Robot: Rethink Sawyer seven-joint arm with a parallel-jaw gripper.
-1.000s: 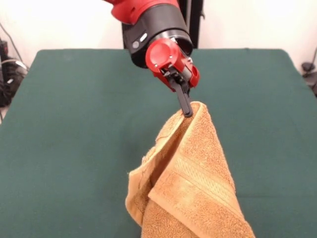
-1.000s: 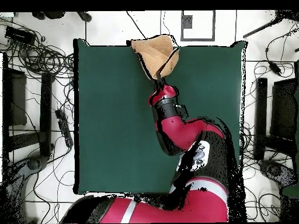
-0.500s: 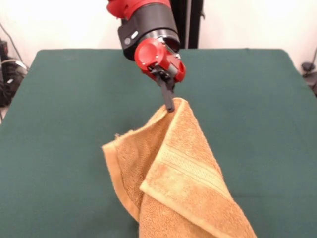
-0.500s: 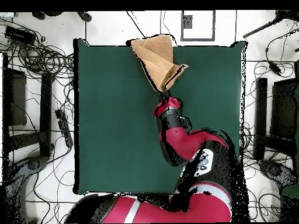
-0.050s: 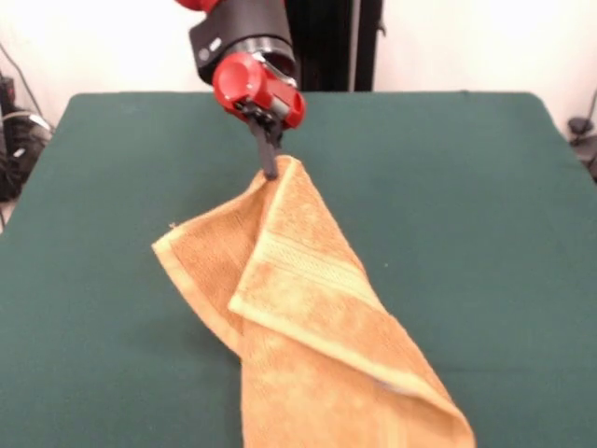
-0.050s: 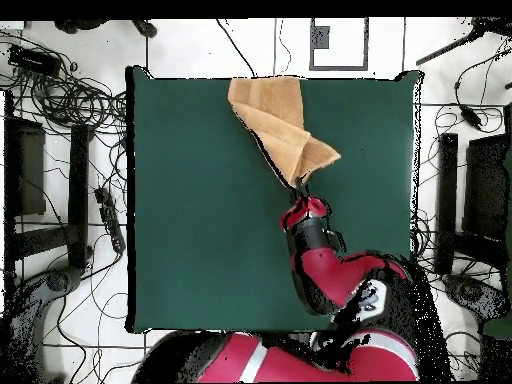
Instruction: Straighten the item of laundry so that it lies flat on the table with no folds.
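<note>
The item of laundry (image 5: 308, 327), a single golden-orange terry-cloth towel with a looped, nubby pile, is seen draped and folded over itself rather than spread flat. One woven border band, smoother than the surrounding pile, runs diagonally across the upper layer in the front view. Two layers can be counted there: a lower flap spreading to one side and a longer upper panel laid across it. One corner is lifted off the surface, while the rest trails down along the table (image 5: 485, 215) towards its edge, where the towel reaches the bottom of the front view. From overhead the towel (image 6: 278, 125) reads as an elongated, roughly triangular shape tapering to a point.

That raised corner is pinched by the one gripper (image 5: 270, 166), whose dark, narrow fingers are closed together on the cloth beneath a red, rounded wrist housing. The gripper (image 6: 301, 184) appears overhead at the towel's tip.

The table is one large rectangle with a dark green, matte, cloth-like top.
</note>
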